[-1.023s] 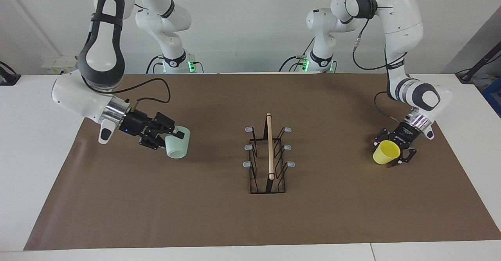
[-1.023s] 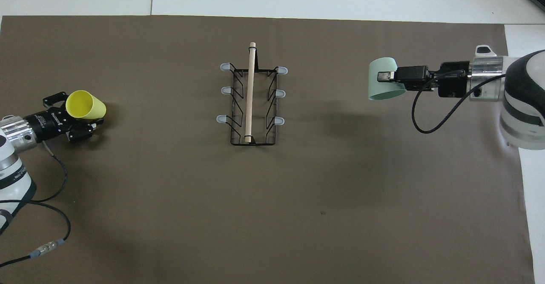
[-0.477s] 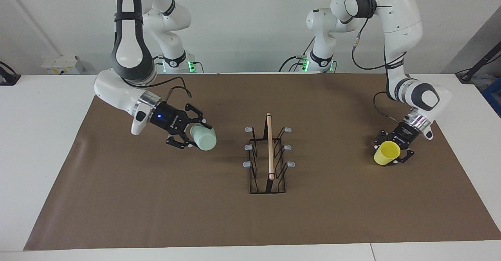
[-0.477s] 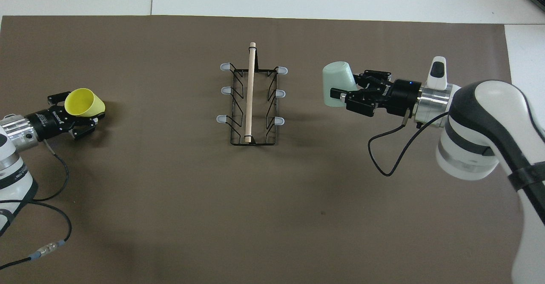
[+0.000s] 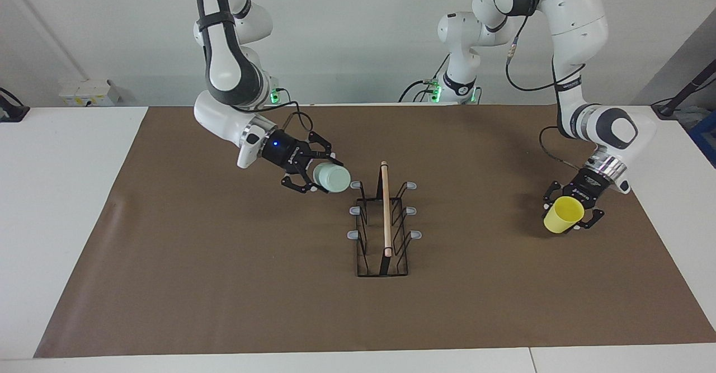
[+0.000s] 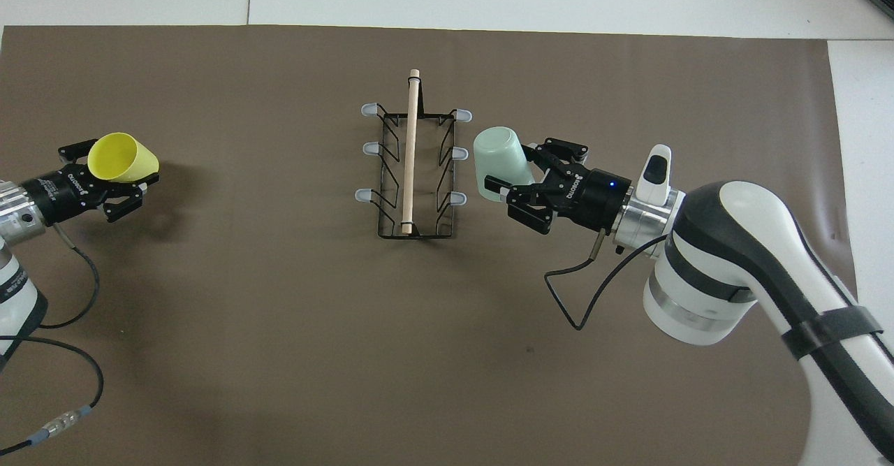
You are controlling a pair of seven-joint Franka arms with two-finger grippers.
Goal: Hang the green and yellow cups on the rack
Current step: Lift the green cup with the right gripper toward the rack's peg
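Two cups and one rack show on the brown-covered worktop. The rack stands at mid-frame, with one wooden rod and six grey-tipped prongs, all bare. The right pincer, left of centre in the facing view, is clamped on the green cup, held in the air beside the rack. The left pincer, at the right edge of that view, grips the yellow cup over the worktop.
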